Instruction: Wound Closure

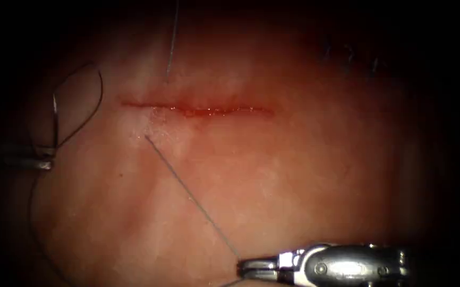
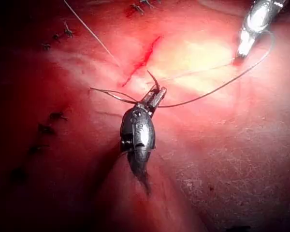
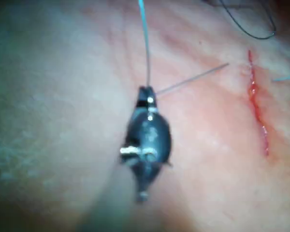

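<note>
So the right tool (image 1: 245, 267) sits down around 6 o'clock in the endoscope view, jaws pinched closed on the thread (image 1: 190, 195). From there the thread runs tight up toward 10 o'clock and enters the tissue (image 1: 304, 175) just below the left end of the cut (image 1: 198, 109). Another stretch comes out above the cut and heads straight to 12 o'clock.

The left tool (image 1: 46, 154) is way over at 9 o'clock, well left of the cut, clamped on the needle (image 1: 55, 125). The needle is out of the tissue, sticking up from the jaws; where along its curve it's gripped, can't really tell. More thread loops around behind it from down by the jaws and trails down past the tool toward 7 o'clock.

There's red fluid (image 1: 208, 111) sitting along the cut. Some older stitches (image 1: 349, 53) are up at 1 o'clock.
</note>
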